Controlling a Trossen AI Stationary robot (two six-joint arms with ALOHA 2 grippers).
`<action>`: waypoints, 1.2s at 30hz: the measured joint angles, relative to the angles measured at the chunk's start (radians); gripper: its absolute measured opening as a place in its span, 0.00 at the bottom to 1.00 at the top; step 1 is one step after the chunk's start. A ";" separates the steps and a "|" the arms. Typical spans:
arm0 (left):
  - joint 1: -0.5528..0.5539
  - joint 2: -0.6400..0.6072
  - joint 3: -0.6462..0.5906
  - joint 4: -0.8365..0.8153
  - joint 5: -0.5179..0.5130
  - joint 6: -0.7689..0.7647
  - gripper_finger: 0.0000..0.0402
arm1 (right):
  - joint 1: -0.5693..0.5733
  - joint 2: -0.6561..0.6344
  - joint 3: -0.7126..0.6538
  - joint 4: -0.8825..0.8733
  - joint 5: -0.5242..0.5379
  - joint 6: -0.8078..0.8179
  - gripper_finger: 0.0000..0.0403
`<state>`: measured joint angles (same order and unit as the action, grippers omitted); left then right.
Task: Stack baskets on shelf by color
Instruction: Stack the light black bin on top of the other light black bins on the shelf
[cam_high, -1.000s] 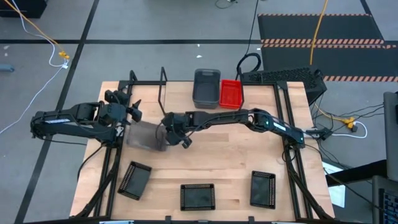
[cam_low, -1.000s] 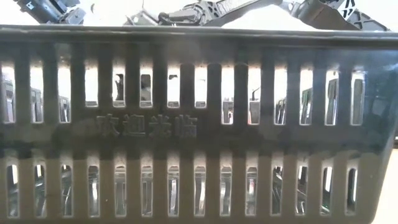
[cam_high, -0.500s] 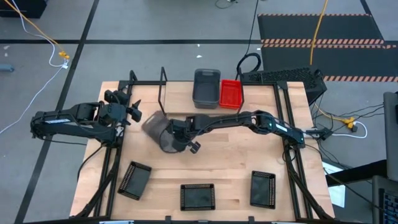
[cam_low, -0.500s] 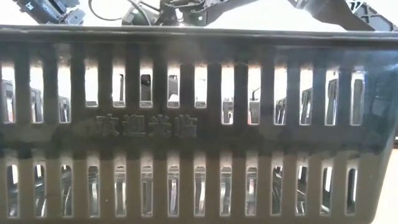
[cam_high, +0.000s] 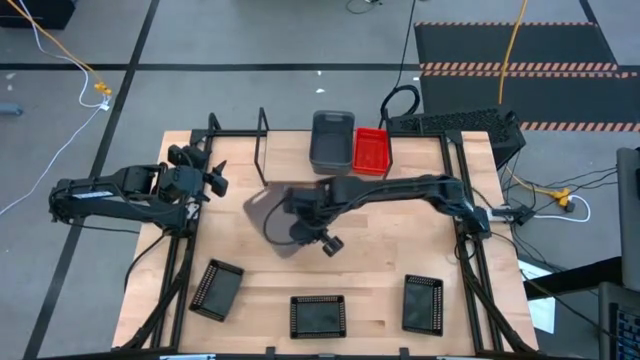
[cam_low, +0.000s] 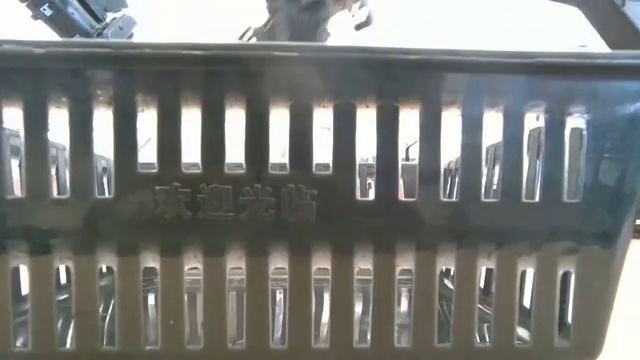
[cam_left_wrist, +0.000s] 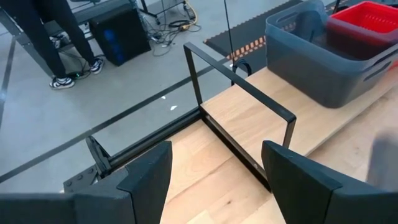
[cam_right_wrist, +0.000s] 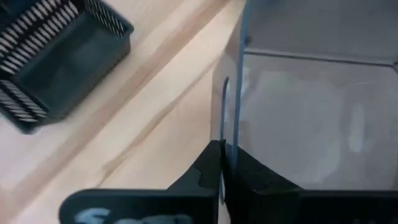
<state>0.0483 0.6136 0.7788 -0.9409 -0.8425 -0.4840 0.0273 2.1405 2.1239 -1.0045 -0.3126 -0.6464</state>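
Observation:
My right gripper is over the middle of the table, shut on a grey basket, which shows blurred and tilted. Another grey basket and a red basket stand side by side on the shelf at the table's far edge. Three black baskets sit in a row along the near edge. My left gripper waits open at the table's left, facing the shelf's black frame, with nothing between its fingers. My right gripper pinches one side wall of the grey basket at its rim, one finger inside the basket and one outside. The basket stands out beyond the fingertips, toward the table's left. Whether its bottom is clear of the table I cannot tell.
One black basket stands right in front of the low camera and fills its view. Another black basket lies close to my right gripper. A person's legs show beyond the table's far left. Bare wood lies between the shelf and the near row.
My right gripper has shut on the grey basket's wall and moved toward the table's right and slightly nearer, taking the basket along from beside my left gripper to the table's middle. The basket has tipped from lying flat to tilted.

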 joint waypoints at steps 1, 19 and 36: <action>0.000 0.000 0.000 0.000 0.000 -0.002 0.62 | -0.005 -0.030 0.000 -0.017 0.008 0.026 0.00; 0.000 0.000 0.000 0.009 0.003 -0.015 0.62 | -0.341 -0.310 -0.107 0.027 0.475 0.272 0.00; 0.000 0.000 0.000 0.011 -0.004 -0.025 0.62 | -0.442 -0.310 -0.329 0.110 0.280 0.344 0.00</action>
<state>0.0483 0.6140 0.7784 -0.9302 -0.8467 -0.5087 -0.4147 1.8309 1.7946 -0.8941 -0.0323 -0.3026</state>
